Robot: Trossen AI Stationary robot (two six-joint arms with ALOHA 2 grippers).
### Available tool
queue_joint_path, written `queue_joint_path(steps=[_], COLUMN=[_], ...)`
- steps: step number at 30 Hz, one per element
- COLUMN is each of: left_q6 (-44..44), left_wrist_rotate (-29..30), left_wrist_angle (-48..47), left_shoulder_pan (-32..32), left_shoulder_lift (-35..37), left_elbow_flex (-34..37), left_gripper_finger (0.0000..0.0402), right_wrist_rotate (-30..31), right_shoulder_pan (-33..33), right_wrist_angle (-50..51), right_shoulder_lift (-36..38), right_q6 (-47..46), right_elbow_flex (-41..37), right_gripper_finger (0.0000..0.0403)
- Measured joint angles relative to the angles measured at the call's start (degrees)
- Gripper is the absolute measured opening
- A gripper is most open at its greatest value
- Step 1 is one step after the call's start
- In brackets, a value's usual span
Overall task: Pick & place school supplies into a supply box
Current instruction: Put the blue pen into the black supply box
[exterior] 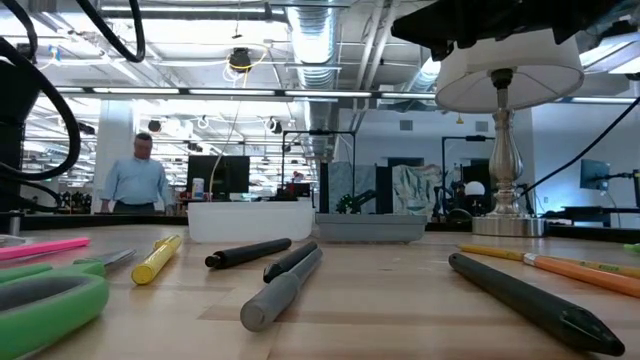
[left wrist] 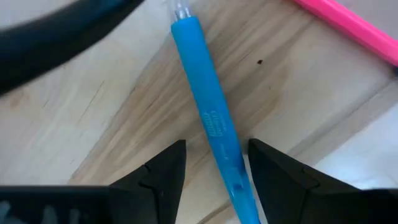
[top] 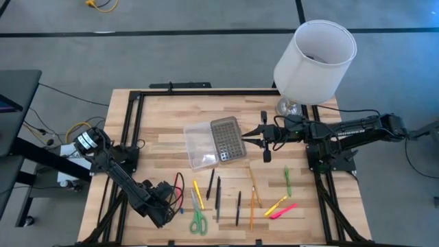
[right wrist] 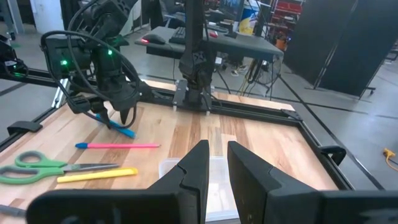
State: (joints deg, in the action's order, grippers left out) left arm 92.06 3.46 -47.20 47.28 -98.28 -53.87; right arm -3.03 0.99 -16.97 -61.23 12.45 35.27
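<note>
Left gripper hung low over the near left part of the pale wooden desk, its two dark fingers just under half open, closing and straddling a slim blue plastic pen, one fingertip on either side of the barrel with a gap showing on both, so nothing was held yet. The pen lay flat on the wood at a slant, and a thin pink pen lay just beside it, apart from it. Such a pen looked light and rigid but smooth and round, likely to roll or twist out of a loose pinch; a hold across the middle of the barrel, square to its length, seemed the safest. Farther along the near edge lay the other school supplies: green-handled scissors, yellow, black and orange pens, all thin and flat to the desk. The small clear plastic supply box sat open near the desk's middle, its grey dotted lid folded back, well apart from the pen. Right gripper hovered beside the box with its fingers only narrowly parted and empty. A white lampshade stood at the far right corner.
</note>
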Motion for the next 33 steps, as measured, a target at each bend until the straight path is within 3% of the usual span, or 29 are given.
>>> queue_joint_path(steps=[11, 33], left_q6=[-10.4, -20.1], left_wrist_rotate=[-1.5, 0.5], left_wrist_angle=[3.9, 0.3], left_shoulder_pan=[-3.7, -4.6], left_shoulder_lift=[0.3, -0.3], left_elbow_flex=[2.8, 0.4], left_gripper_finger=[0.0069, 0.0055], right_wrist_rotate=[0.0, 0.1], right_shoulder_pan=[0.0, 0.0], right_wrist_angle=[0.6, 6.0], right_shoulder_lift=[0.0, 0.0], right_q6=[0.0, -1.5], right_elbow_flex=[0.0, 0.0], right_gripper_finger=[0.0053, 0.0053])
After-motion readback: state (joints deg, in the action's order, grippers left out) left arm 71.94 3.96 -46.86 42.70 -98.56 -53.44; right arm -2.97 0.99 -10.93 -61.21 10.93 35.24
